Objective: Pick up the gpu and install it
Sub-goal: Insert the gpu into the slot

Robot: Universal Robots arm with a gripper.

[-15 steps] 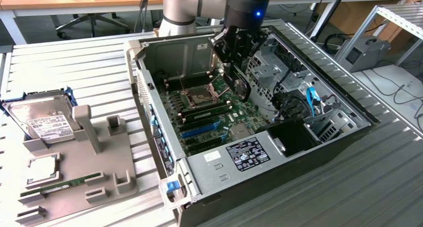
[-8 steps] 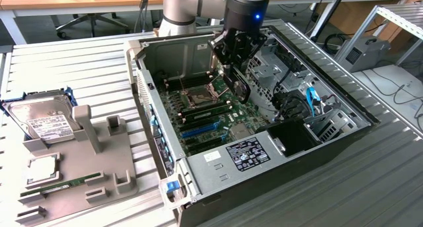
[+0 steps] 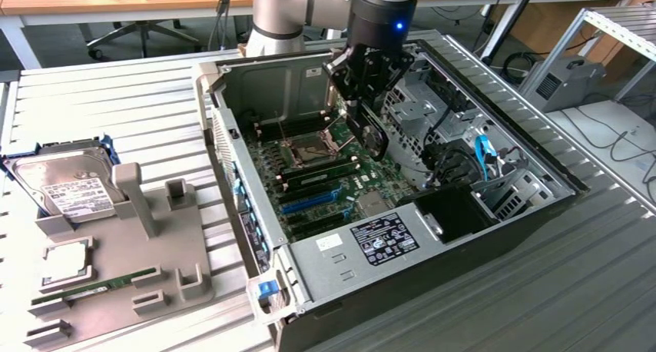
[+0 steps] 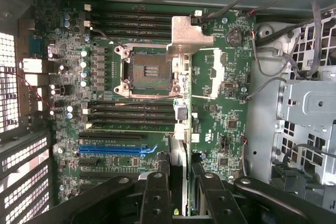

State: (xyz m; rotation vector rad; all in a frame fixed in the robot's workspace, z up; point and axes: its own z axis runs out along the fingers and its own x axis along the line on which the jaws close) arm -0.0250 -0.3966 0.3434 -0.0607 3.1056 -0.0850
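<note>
Nearest, at the worktop corner on the exterior view's left, a grey holder tray carried a memory stick and a hard drive. To the right of it, near the worktop's middle, the computer case lay open. Inside it, the gripper had its fingers clamped on the gpu, which hung on edge just above the motherboard; whether it touched a slot could not be told.

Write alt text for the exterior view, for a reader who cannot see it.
The robot's hand holds the gpu on edge over the motherboard inside an open computer case lying on a ribbed metal table. On the exterior view's left, a grey holder carries a hard drive and a memory stick.
</note>
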